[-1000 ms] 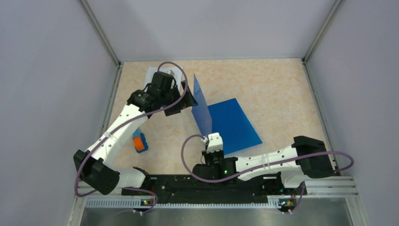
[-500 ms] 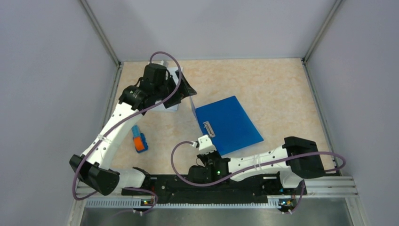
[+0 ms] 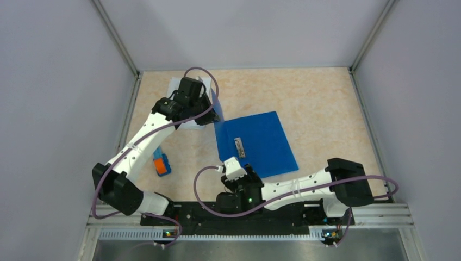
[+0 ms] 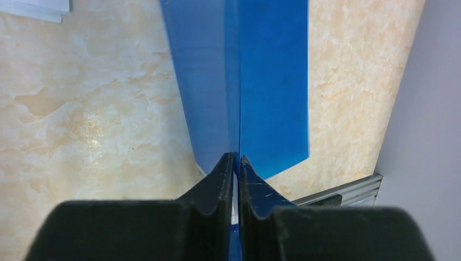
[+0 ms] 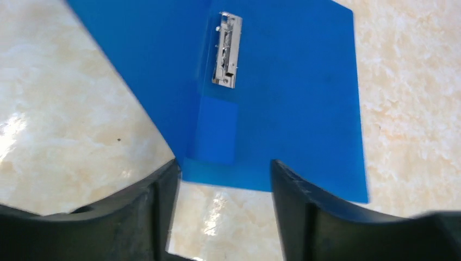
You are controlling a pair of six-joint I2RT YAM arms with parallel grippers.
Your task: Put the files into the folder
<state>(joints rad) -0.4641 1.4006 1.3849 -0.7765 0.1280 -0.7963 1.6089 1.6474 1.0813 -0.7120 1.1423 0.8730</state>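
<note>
The blue folder (image 3: 261, 142) lies open at mid-table, its metal clip (image 3: 239, 147) showing inside. Its front cover (image 4: 206, 81) stands nearly upright along the left side, and my left gripper (image 3: 216, 111) is shut on that cover's far edge. In the left wrist view the jaws (image 4: 235, 163) pinch the thin blue sheet. My right gripper (image 3: 235, 168) is open just off the folder's near edge; in its wrist view the fingers (image 5: 223, 174) hold nothing, with the folder (image 5: 293, 98) and clip (image 5: 227, 51) ahead. The files (image 3: 176, 86), white sheets, lie at the back left, mostly under my left arm.
A small orange-and-blue block (image 3: 161, 163) sits on the table at the left, near my left forearm. The enclosure's walls rise on the left, back and right. A corner of the white sheets (image 4: 32, 6) shows at the left wrist view's top left.
My right gripper opened, let go of the cover and stayed by the near edge. My left gripper shut on the upright cover's far edge.
</note>
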